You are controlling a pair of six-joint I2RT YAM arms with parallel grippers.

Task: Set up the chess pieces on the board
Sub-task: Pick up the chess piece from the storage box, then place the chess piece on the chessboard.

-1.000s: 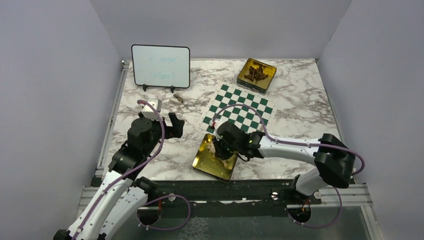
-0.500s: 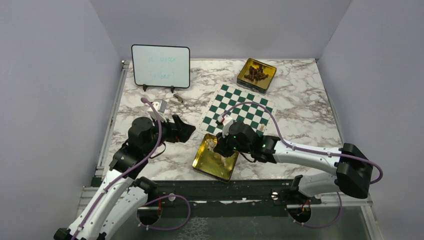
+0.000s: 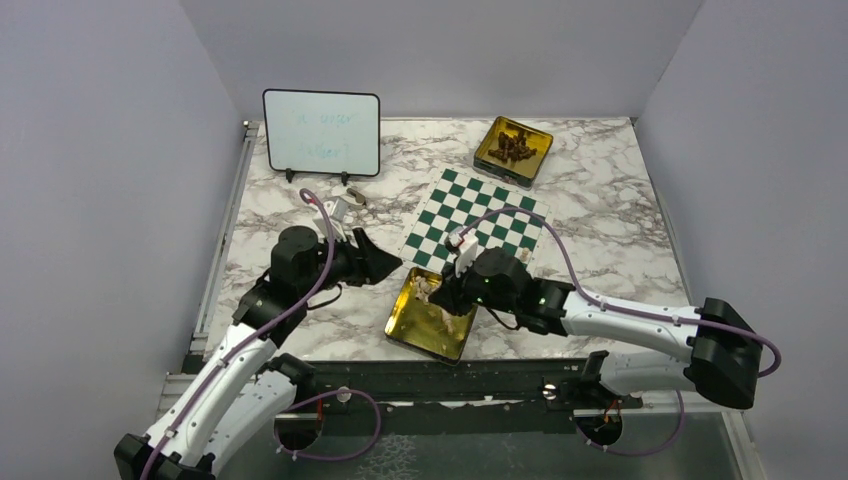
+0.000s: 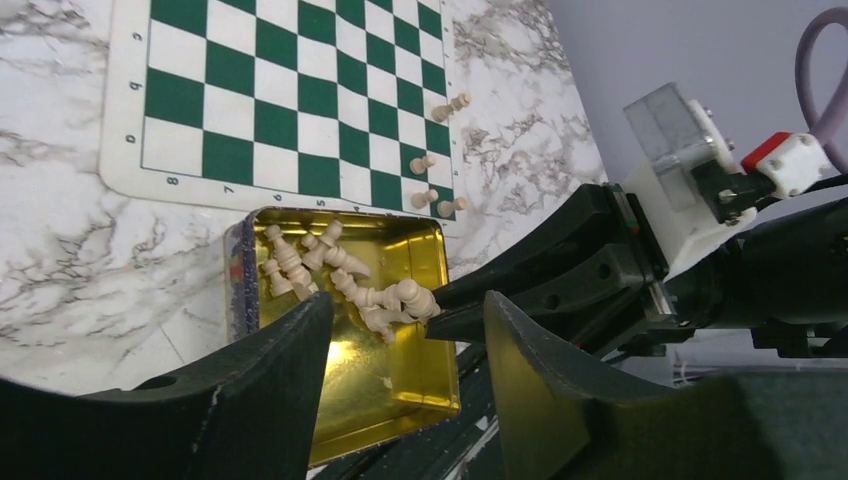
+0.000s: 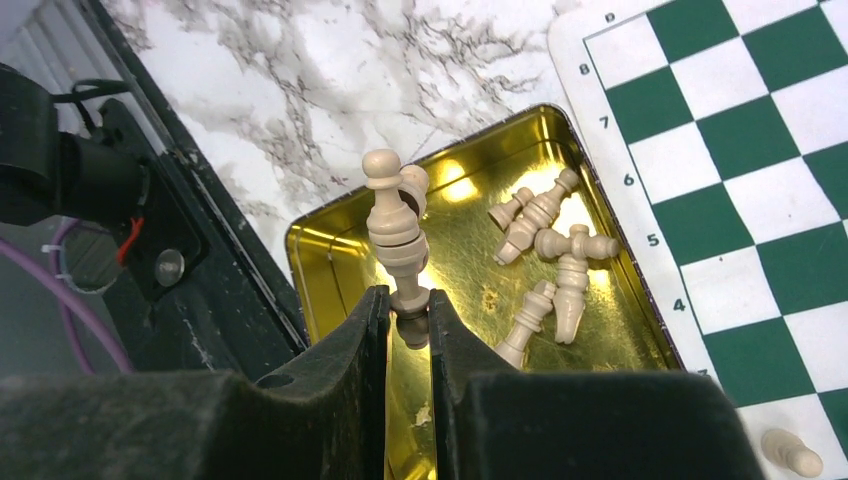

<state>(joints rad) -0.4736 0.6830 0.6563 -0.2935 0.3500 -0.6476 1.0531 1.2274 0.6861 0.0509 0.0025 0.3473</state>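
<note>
Pinching one chess piece [image 5: 392, 228], right claw [image 5: 408, 310] over one tin [image 5: 455, 255]; left claw [image 4: 405, 305] spread

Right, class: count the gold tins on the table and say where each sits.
2. The near tin, holding cream pieces, lies off the board's near corner under the right pincer. The far tin sits beyond the board's far edge, holding brown pieces. None seems hidden.

The bench [image 3: 620, 200] is white marble veined in grey and brown. On it, the board [image 3: 478, 225] shows dark green and white checks inside a white border. The chess pieces [image 5: 535, 218] are pale cream, most lying in a shiny gold tin [image 3: 410, 318] at the near edge. A second gold tin [image 3: 535, 158] toward the far right corner holds brown pieces [image 3: 512, 147]. The whiteboard [image 3: 321, 132] at the far left corner is white, black-framed, with faint green writing. The arms [image 3: 630, 315] are white and black with purple cables [image 3: 520, 212].
</note>
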